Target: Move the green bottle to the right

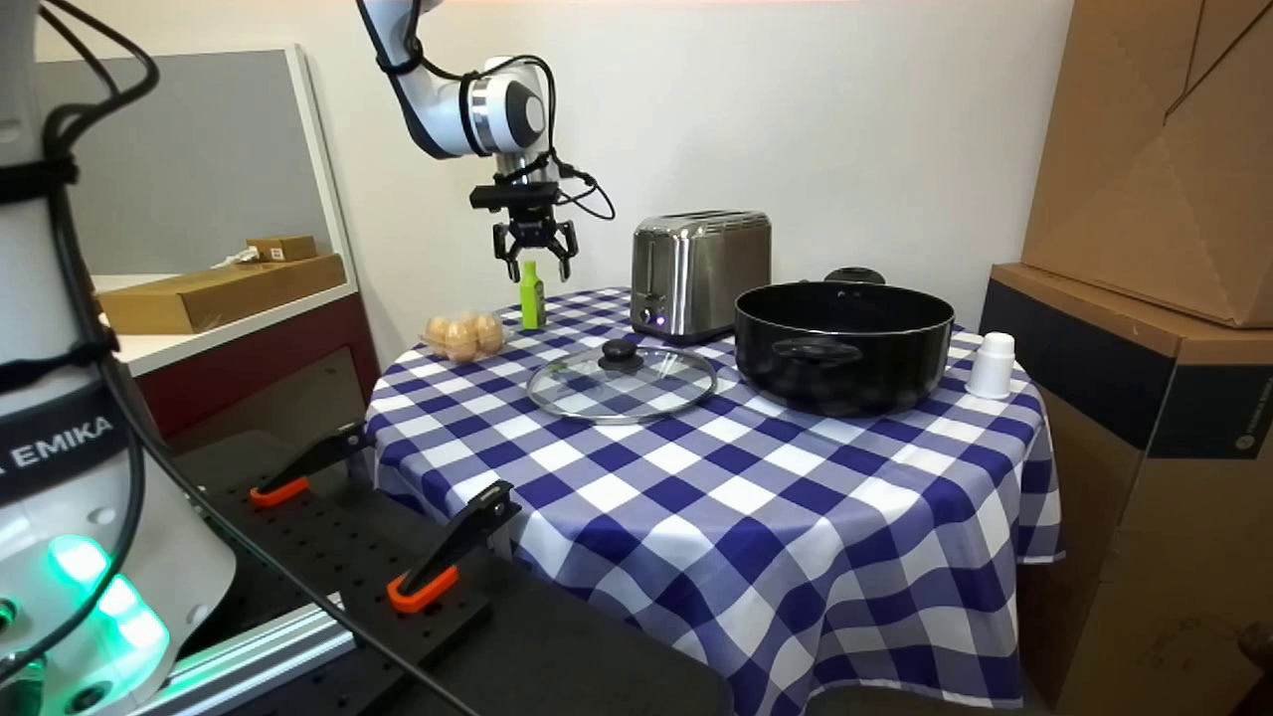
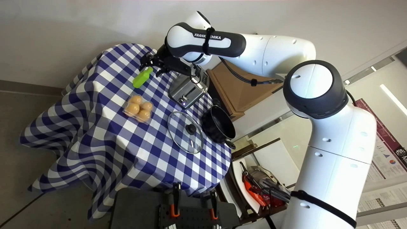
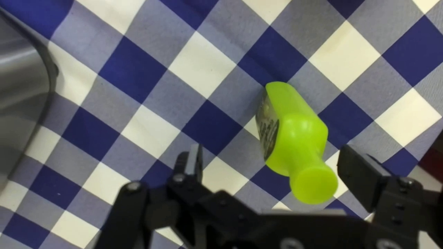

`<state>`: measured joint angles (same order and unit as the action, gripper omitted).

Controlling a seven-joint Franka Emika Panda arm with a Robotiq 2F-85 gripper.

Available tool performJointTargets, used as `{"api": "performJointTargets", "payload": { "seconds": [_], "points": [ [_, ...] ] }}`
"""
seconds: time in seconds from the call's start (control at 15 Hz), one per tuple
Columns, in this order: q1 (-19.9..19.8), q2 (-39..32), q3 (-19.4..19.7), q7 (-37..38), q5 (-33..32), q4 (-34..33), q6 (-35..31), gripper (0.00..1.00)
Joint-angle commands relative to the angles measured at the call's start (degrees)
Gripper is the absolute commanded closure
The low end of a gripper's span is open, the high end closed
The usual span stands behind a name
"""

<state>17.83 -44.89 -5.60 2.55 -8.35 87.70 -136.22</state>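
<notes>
The gripper (image 1: 539,269) points down from up above the checked cloth (image 1: 636,492) on one side of the toaster (image 1: 701,273), and its two black fingers (image 3: 361,178) are spread wide apart. Right there, near the toaster, the green bottle (image 1: 532,301) stands upright on the cloth, with the gripper just over it. In the wrist view its round cap (image 3: 314,185) shows between the fingers — nearer to one than the other — with a bit of cloth peeking out on both sides; I cannot tell whether the fingers reach down past it. The wrist view also shows best the dark label (image 3: 268,129), which is on the side toward the toaster, but it shows just a shiny curved corner of the toaster itself. Both exterior views show more of the cloth. Also on the bottle's side of the toaster, well apart from it, a clear pack (image 2: 139,107) holds round tan things (image 2: 132,109); in an exterior view I can count four. A glass lid (image 1: 641,388) with a black knob (image 1: 620,355) lies flat in front of the toaster's end with the purple light (image 1: 658,319). On the opposite side of the toaster, near it, sits a black pot (image 1: 845,363). Farther out from the toaster that way, an exterior view shows a small white thing (image 1: 991,370), narrower at the top. Big brown boxes (image 1: 1144,159) stand on that side of the toaster too.
</notes>
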Motion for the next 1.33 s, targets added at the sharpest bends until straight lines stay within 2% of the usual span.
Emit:
{"api": "performJointTargets", "payload": {
  "seconds": [0.0,0.53,0.87,1.13,1.27],
  "points": [
    [1.0,-1.9,0.37,2.05,0.08,-3.98,4.04,0.33],
    [0.49,-2.16,-2.13,0.17,1.69,-5.49,8.77,0.93],
    [-0.92,1.74,-4.41,-2.48,3.19,-2.44,7.08,0.92],
    [-2.68,10.35,-4.09,-6.54,1.47,6.39,1.92,0.92],
    [-3.66,15.08,-3.4,-8.41,0.03,12.84,-1.27,0.92]
  ]
}}
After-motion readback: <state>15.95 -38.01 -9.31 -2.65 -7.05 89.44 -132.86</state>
